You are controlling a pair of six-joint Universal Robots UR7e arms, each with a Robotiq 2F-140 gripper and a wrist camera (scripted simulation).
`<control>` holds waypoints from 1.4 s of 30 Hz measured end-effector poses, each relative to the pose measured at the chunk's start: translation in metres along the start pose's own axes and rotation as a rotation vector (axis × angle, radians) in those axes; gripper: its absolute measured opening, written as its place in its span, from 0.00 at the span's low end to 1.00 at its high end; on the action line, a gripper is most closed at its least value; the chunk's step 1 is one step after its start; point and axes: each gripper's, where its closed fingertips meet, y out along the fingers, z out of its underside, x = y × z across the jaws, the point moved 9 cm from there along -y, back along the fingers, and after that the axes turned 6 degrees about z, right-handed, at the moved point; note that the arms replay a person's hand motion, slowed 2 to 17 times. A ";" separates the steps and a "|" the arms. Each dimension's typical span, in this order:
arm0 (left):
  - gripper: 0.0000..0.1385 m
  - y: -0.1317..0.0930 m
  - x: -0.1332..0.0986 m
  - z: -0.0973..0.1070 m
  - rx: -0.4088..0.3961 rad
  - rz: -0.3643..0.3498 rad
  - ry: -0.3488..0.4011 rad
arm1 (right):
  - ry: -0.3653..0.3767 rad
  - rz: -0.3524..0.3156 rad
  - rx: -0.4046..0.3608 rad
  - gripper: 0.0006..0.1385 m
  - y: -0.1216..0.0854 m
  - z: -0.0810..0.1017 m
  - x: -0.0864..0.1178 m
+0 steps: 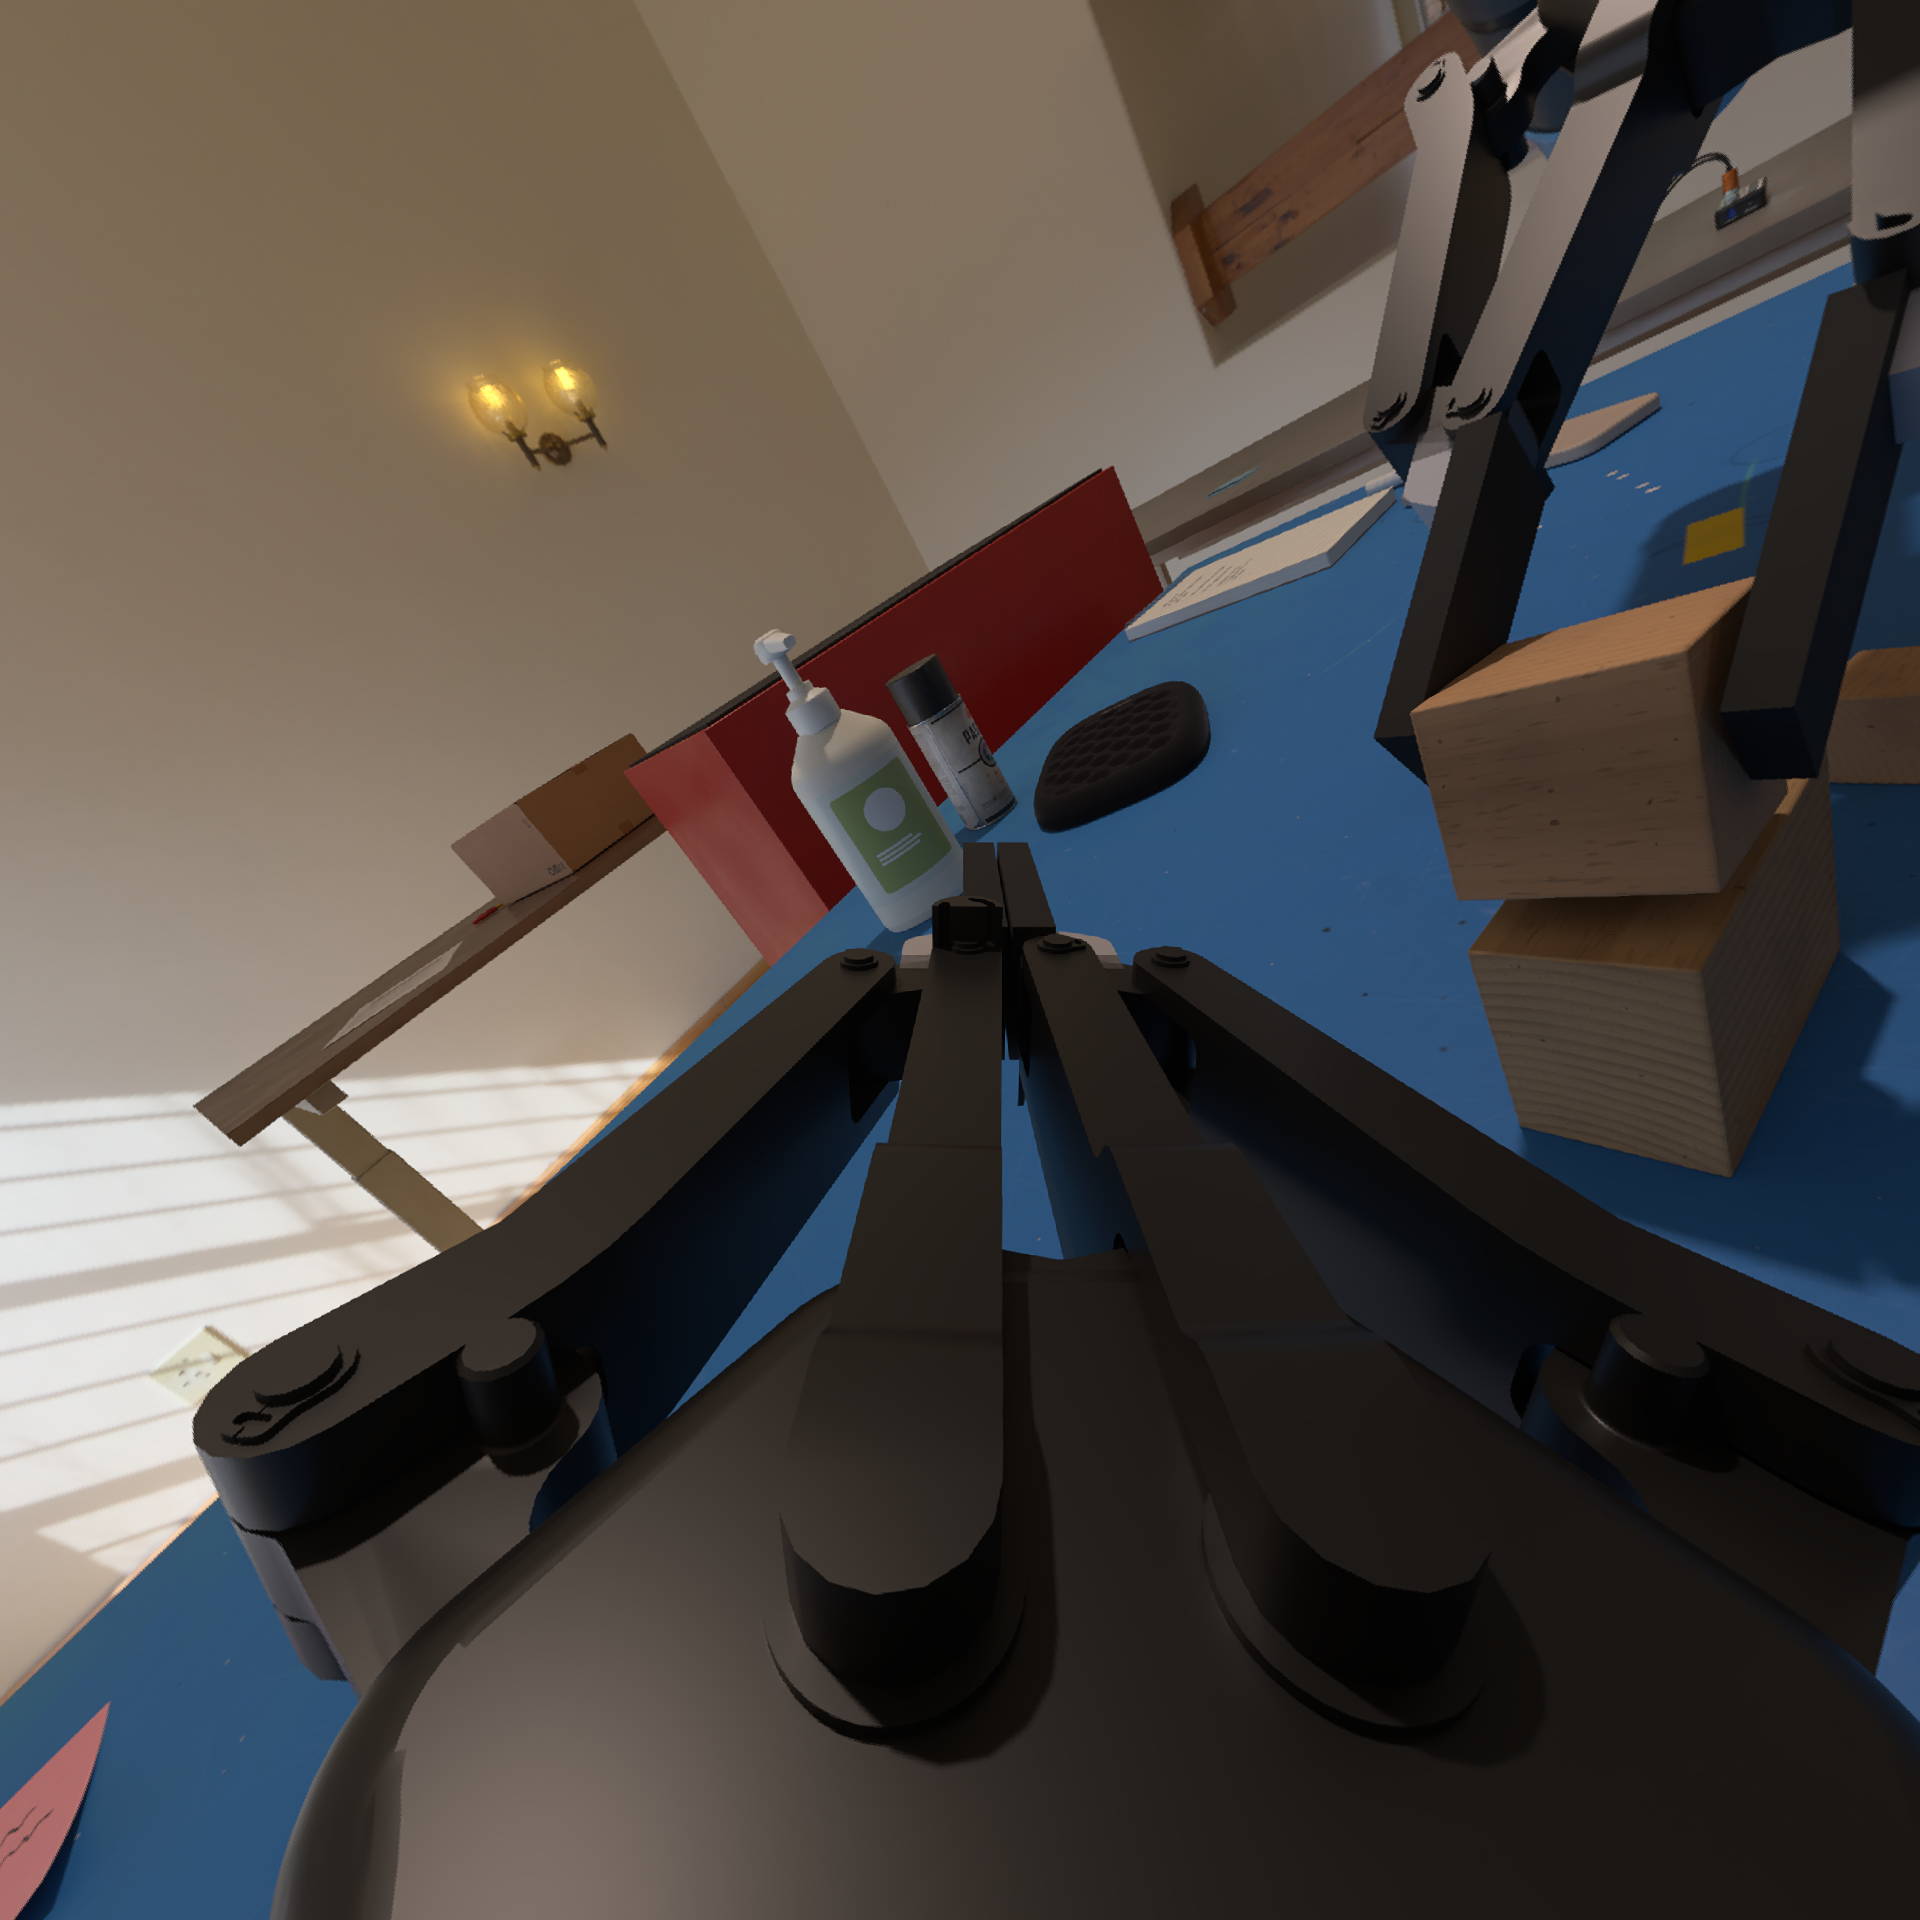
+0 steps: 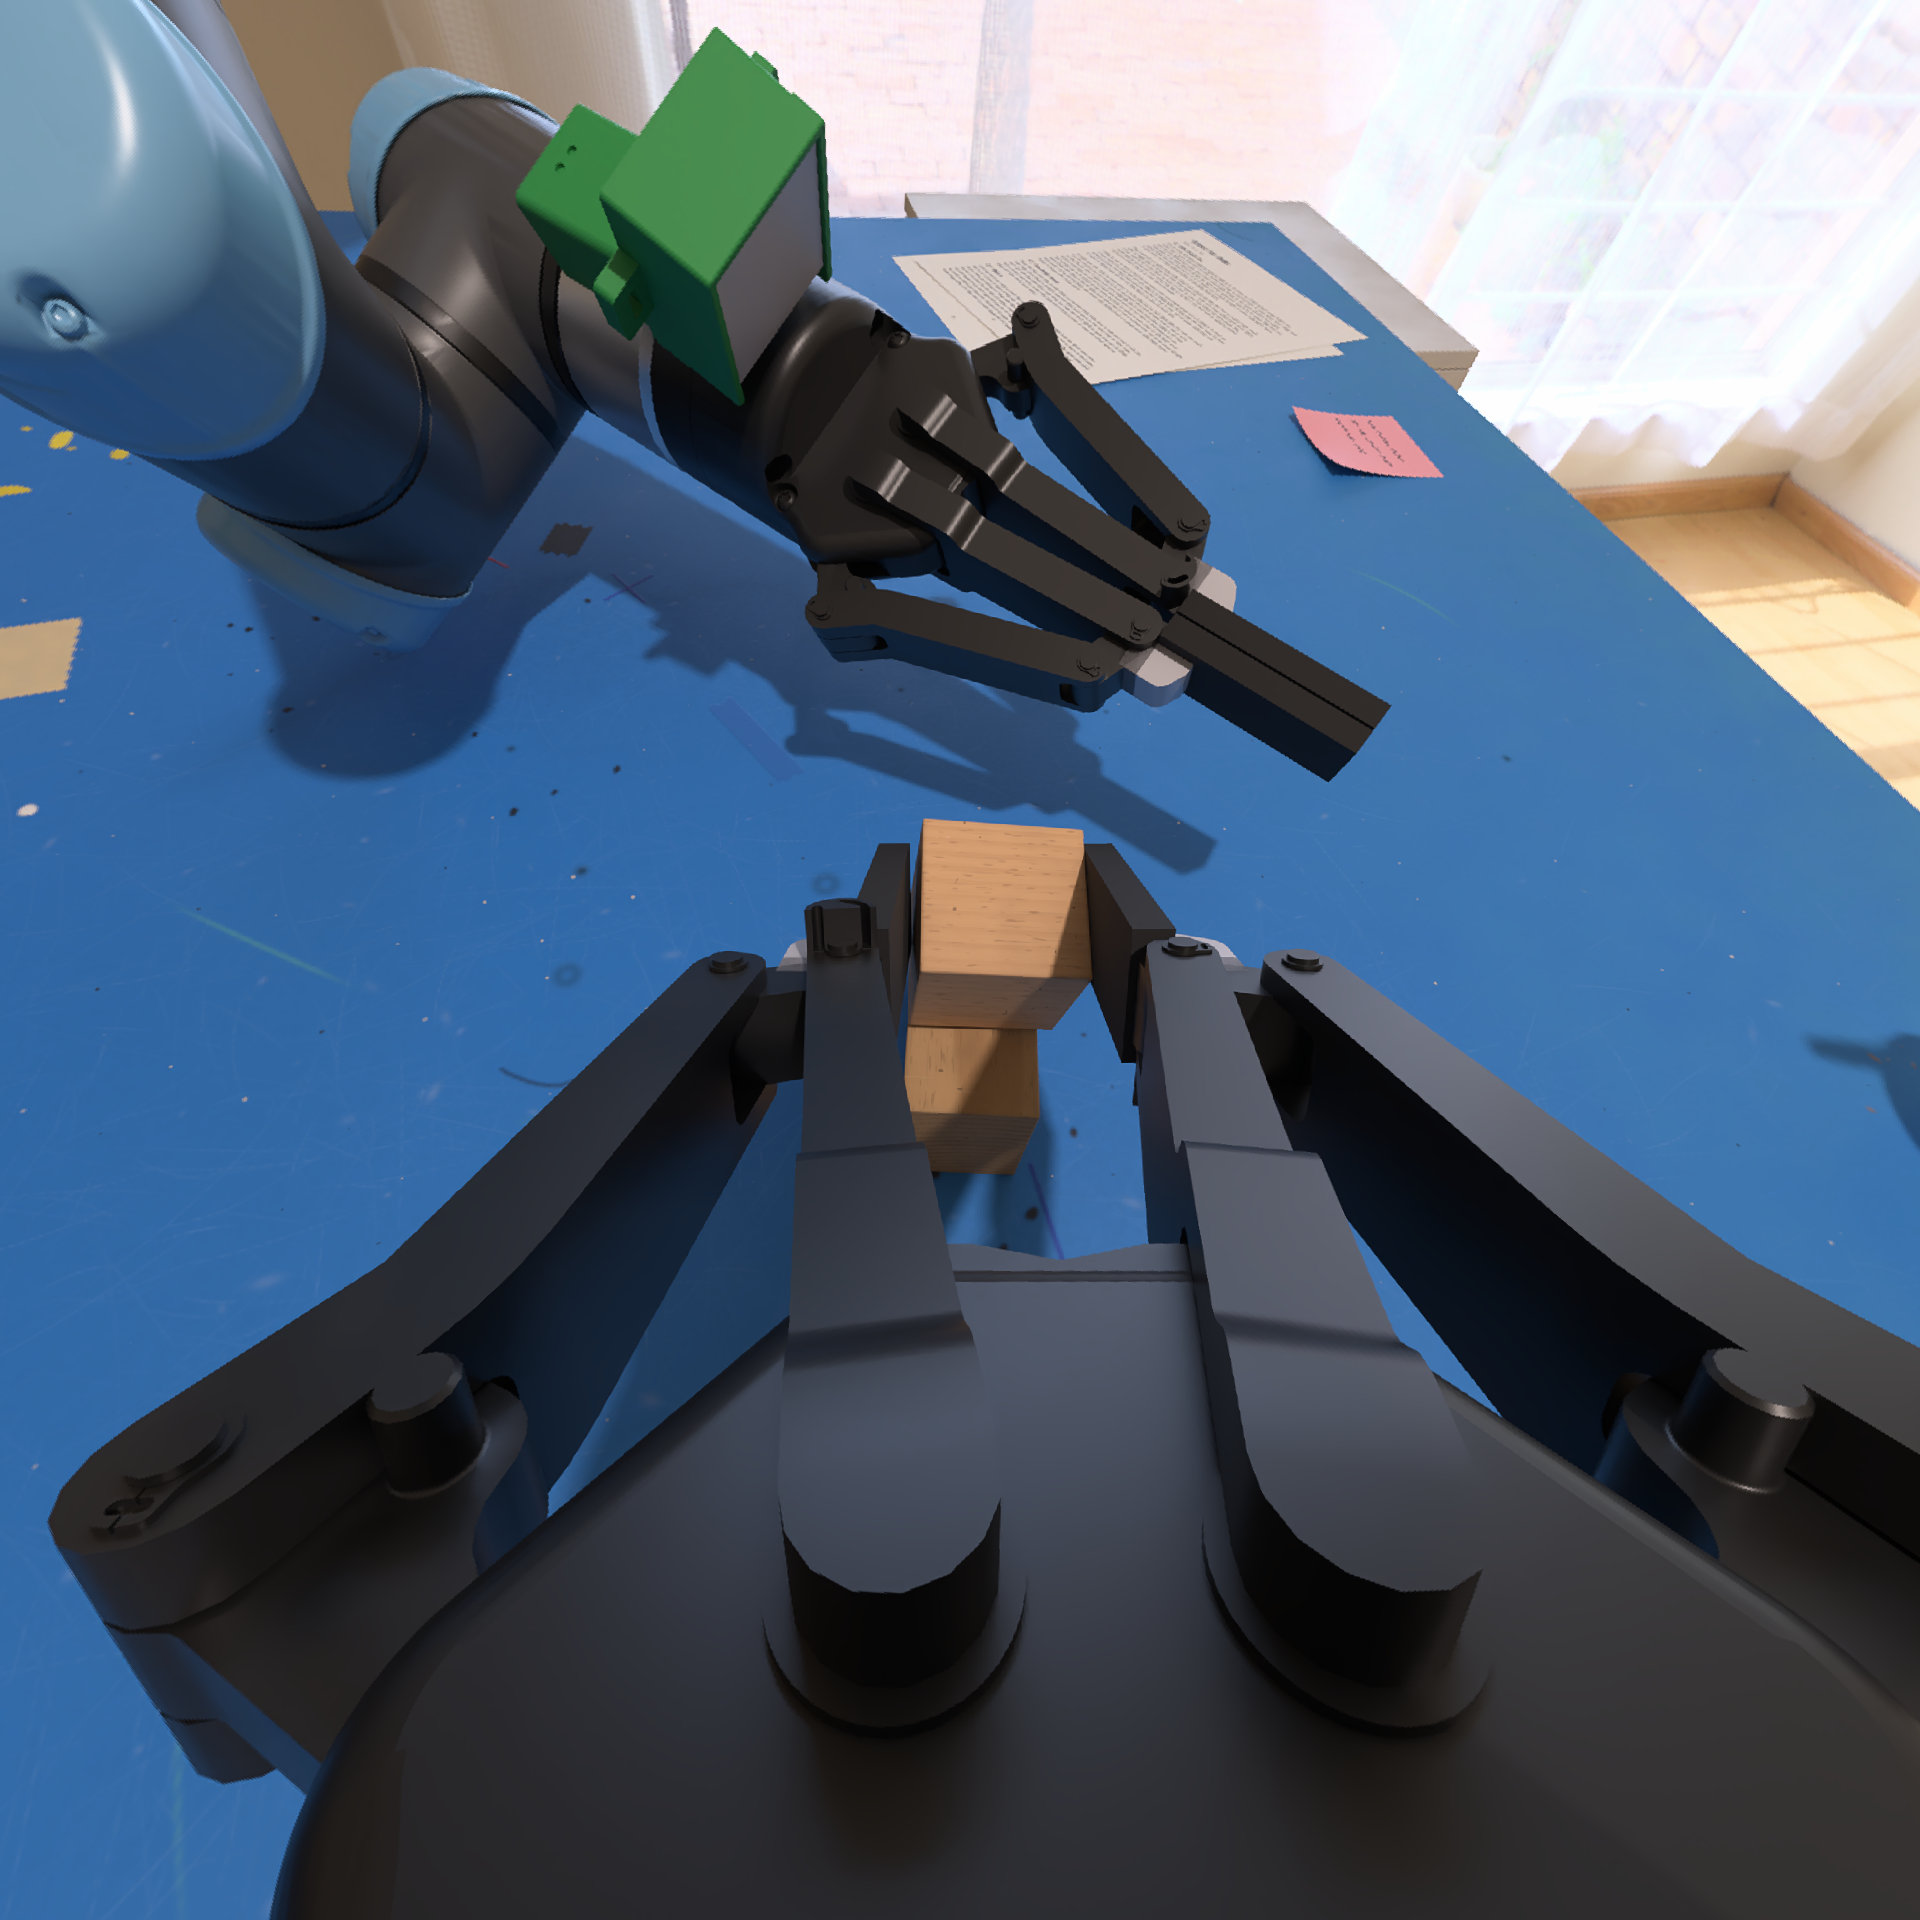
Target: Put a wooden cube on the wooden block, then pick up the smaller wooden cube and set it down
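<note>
- The right gripper [image 2: 1000,925] is clamping the wooden cube [image 2: 997,920], resting it askew on the wooden block [image 2: 971,1103].
- The left gripper [image 1: 1006,873] is idling empty, fingers together, left of the stack.
- Releasing now is risking a topple, since the cube is overhanging.

Left claw [image 1: 1000,883] closed with fingers pressed together, empty, hovering over the blue counter [image 1: 1288,914]. Ahead of its tips, near the far edge: a white pump bottle [image 1: 868,800] with a green label, a dark-capped spray can [image 1: 951,743] just beside it, a black honeycombed pad [image 1: 1122,753], a red upright panel [image 1: 935,665] behind them. Toward the right edge: right claw [image 1: 1590,717] clamped on a wooden cube [image 1: 1569,769], resting tilted on a wooden block [image 1: 1642,1029]. Farther off, white sheets [image 1: 1257,566] lying flat. Pink note [image 1: 47,1829] at the near left corner.
</note>
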 end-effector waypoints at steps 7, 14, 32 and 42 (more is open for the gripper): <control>0.01 0.002 -0.002 0.000 0.013 0.005 0.017 | -0.003 -0.007 0.006 0.31 0.000 0.002 0.000; 0.01 0.003 -0.003 0.000 0.021 0.010 0.030 | -0.005 -0.013 0.016 0.30 0.001 0.003 0.001; 0.01 0.002 -0.003 0.000 0.015 0.010 0.025 | -0.012 -0.013 0.033 0.30 0.000 0.003 0.001; 0.01 0.002 -0.002 0.000 0.012 0.009 0.022 | -0.031 -0.001 0.036 0.30 0.000 0.002 0.003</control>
